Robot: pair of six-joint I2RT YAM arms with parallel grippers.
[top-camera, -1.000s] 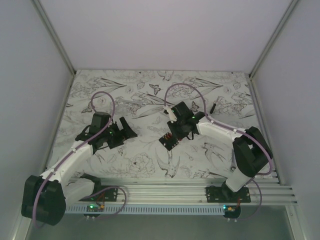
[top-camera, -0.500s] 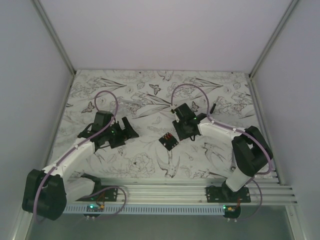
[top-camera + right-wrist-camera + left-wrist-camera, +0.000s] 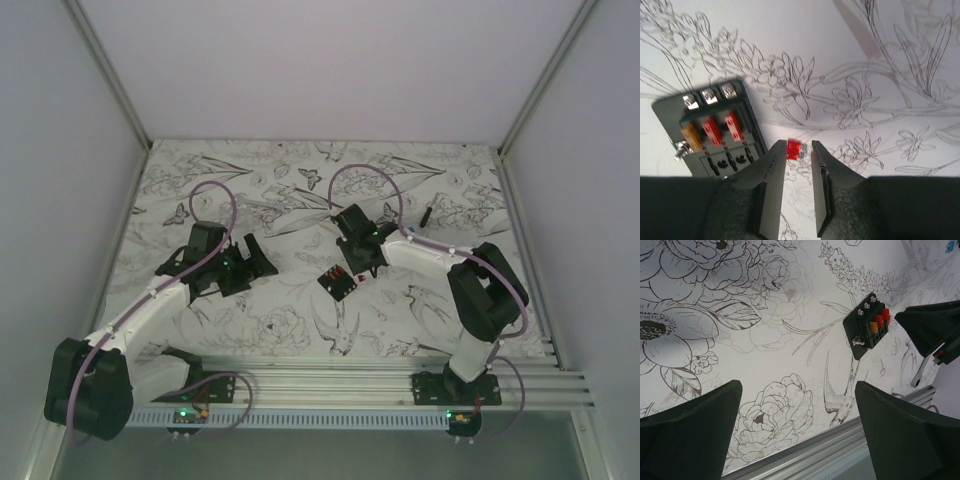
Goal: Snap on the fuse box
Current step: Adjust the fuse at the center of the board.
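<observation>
The fuse box (image 3: 338, 282) is a small black square lying flat mid-table. Its face shows two red fuses and one orange one (image 3: 715, 132), with empty slots below them. It also appears in the left wrist view as the fuse box (image 3: 867, 326). My right gripper (image 3: 361, 266) is down at the box's right edge. Its jaws stand narrowly apart (image 3: 799, 145), with a loose red fuse (image 3: 793, 149) lying between the tips, against the left finger and clear of the right one. My left gripper (image 3: 255, 262) hovers wide open to the left (image 3: 797, 390), holding nothing.
A short thin black bar (image 3: 427, 214) lies at the back right. An aluminium rail (image 3: 380, 385) runs along the near edge. Grey walls enclose the floral mat (image 3: 250, 180) on three sides.
The right gripper lifted off the fuse box, drew back to the right, then came down again beside its right edge. Its jaws widened slightly, then narrowed. The left arm barely moved.
</observation>
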